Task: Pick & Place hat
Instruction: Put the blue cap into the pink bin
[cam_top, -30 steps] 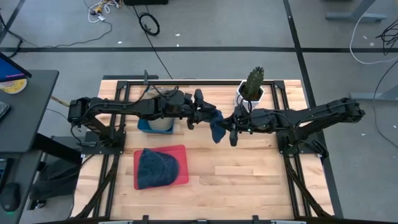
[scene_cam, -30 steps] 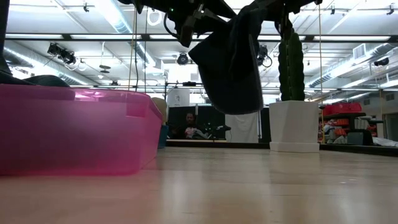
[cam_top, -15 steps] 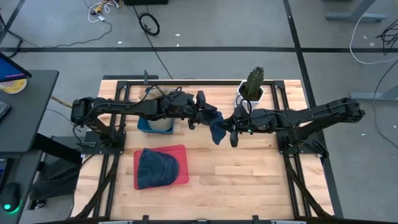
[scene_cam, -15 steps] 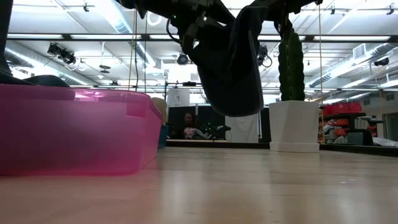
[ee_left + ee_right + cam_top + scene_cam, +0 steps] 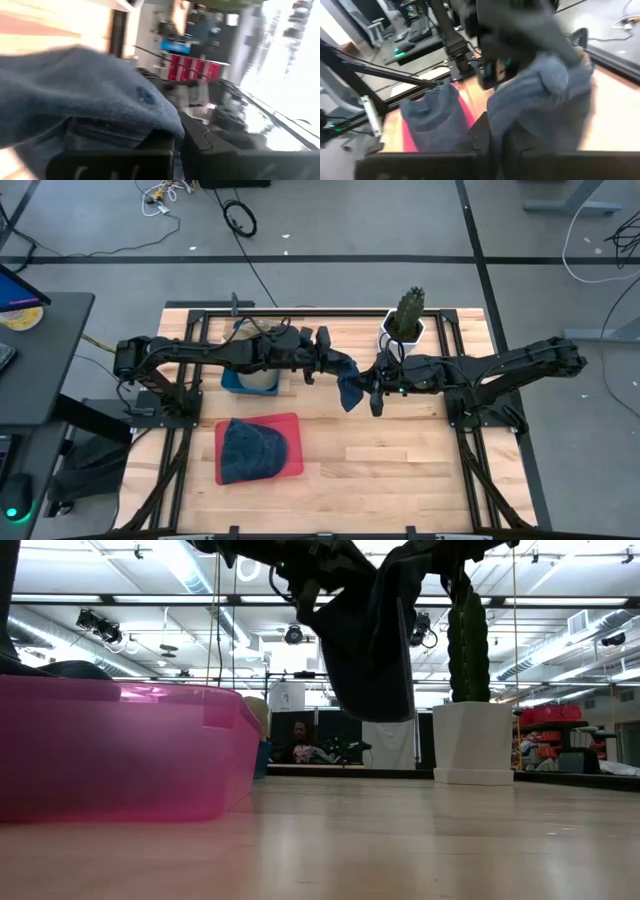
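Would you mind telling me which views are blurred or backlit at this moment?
Both wrist views are motion-blurred around the blue hat; the low view is backlit, leaving the hat and cactus as dark silhouettes, with the pink bin out of focus; the high view is sharp and evenly lit.

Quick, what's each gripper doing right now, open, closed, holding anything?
Left gripper: closed on the blue hat, held in the air between the arms.
Right gripper: closed on the same hat.
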### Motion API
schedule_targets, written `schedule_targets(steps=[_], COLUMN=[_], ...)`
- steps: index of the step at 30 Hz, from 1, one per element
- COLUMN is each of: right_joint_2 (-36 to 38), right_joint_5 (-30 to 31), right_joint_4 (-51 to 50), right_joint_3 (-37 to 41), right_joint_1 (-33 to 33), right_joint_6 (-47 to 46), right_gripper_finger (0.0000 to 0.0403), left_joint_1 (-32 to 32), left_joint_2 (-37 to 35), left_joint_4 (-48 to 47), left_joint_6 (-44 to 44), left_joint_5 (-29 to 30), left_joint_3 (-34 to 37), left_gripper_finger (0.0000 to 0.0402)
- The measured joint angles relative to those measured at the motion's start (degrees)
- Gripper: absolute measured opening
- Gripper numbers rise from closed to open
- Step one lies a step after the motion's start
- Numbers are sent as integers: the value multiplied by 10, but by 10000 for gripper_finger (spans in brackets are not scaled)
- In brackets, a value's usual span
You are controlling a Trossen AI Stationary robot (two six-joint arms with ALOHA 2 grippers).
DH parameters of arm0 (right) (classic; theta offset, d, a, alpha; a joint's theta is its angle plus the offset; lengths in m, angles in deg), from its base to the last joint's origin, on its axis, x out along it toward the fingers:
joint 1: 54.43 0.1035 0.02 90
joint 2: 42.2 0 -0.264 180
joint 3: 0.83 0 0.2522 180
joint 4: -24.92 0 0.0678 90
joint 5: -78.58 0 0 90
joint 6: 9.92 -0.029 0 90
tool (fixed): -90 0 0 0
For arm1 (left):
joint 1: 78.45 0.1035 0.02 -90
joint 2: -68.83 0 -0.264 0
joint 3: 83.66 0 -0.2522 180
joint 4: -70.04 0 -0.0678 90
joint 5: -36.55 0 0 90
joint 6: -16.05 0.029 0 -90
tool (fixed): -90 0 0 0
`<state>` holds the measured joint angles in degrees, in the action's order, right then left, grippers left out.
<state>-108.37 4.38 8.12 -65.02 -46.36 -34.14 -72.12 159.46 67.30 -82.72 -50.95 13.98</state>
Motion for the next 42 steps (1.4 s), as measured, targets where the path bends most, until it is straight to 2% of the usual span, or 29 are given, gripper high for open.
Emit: schedule_targets(steps=[4,8,12,16,22,25,29,37,42], right_joint_2=[2,12,35,73,141,171,201,224,221], right_joint_5=[-31,-84,-111,-103,-103,-114,-139,-120,-119], right_joint_4=[1,-5,-29,-75,-137,-157,-186,-288,-298], right_joint_3=[0,0,0,0,0,0,0,0,0], right_joint_1=[0,0,0,-3,-8,-8,-7,-7,-7], right_joint_6=[-20,-45,-51,-48,-54,-68,-82,-102,-105], right_gripper_finger=[72,144,209,244,246,240,234,211,192], left_joint_1=[2,2,3,3,6,6,5,-21,-45], left_joint_2=[-3,-10,-15,-23,-38,-46,-50,-61,-87], left_joint_4=[69,92,92,96,91,91,89,75,-5], left_joint_6=[24,27,47,63,104,124,131,125,133], left_joint_5=[-11,-30,-87,-147,-257,-286,-292,-338,-336], left_joint_3=[0,0,0,0,0,-1,0,0,0], left_gripper_finger=[6,5,4,4,4,4,4,4,4])
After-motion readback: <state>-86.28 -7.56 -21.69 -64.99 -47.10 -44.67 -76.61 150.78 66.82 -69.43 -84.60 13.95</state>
